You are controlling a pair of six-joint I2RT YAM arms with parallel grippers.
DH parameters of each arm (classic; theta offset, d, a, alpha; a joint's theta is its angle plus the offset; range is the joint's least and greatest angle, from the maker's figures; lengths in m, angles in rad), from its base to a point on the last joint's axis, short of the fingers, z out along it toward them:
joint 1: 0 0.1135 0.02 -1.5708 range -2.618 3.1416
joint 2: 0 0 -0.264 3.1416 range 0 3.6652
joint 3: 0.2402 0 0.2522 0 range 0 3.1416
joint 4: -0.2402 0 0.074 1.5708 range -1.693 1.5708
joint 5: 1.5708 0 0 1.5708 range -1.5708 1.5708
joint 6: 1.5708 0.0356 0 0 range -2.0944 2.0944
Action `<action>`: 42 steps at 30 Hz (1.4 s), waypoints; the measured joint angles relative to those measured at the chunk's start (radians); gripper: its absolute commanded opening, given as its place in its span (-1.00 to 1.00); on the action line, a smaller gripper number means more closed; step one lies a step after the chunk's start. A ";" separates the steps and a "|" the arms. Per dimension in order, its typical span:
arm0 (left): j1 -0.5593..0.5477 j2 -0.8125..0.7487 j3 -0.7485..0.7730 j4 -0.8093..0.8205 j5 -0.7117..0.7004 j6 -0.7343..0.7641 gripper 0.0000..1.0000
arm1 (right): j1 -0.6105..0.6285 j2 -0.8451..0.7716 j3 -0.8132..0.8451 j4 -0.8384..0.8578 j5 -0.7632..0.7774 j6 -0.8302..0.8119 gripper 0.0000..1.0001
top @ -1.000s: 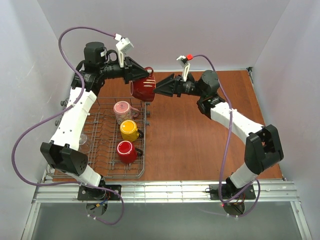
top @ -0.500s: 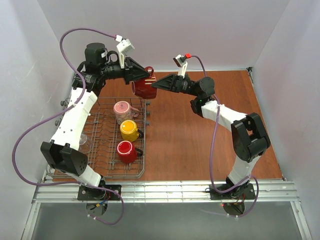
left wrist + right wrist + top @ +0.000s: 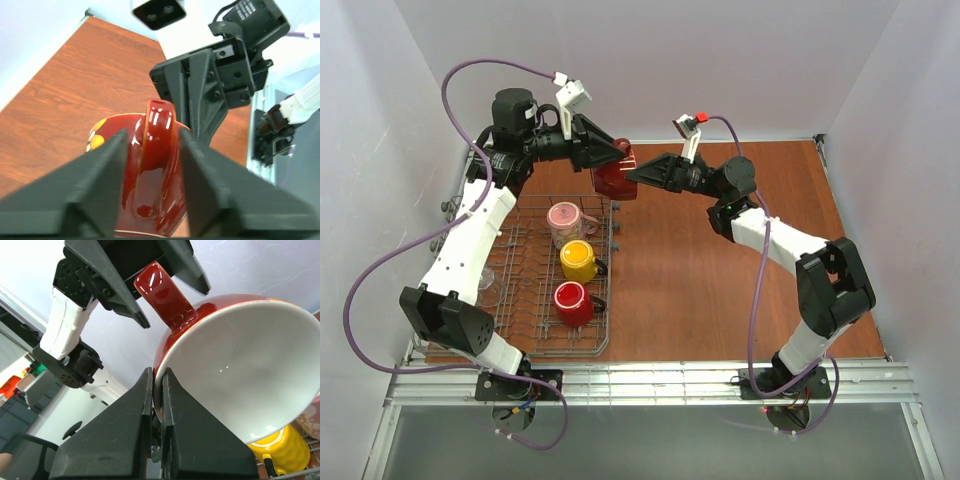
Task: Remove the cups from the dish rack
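While right end effector (image 3: 157,382) clamps its rim, glossy red mug (image 3: 240,370) shows white inside.

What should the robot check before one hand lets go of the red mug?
1. Rim of the red mug pinched between the right gripper fingers: ok.
2. The handle sits between the left gripper fingers: ok.
3. Right grip strong enough to carry it alone: cannot tell.
4. Bare wood on the table right of the dish rack for landing: ok.
5. Mug held tilted, so nothing should be inside: ok, it looks empty.
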 measured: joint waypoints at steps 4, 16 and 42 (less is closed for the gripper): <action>-0.001 -0.006 -0.003 0.003 -0.008 -0.022 0.18 | 0.004 -0.031 -0.024 -0.053 0.003 -0.073 -0.97; 0.000 -0.008 -0.003 -0.024 -0.124 0.000 0.57 | -0.058 -0.165 -0.112 -0.383 0.090 -0.325 -0.97; 0.000 -0.108 -0.252 -0.173 -0.726 0.262 0.59 | -0.443 -0.038 0.101 -1.757 1.109 -1.285 -0.97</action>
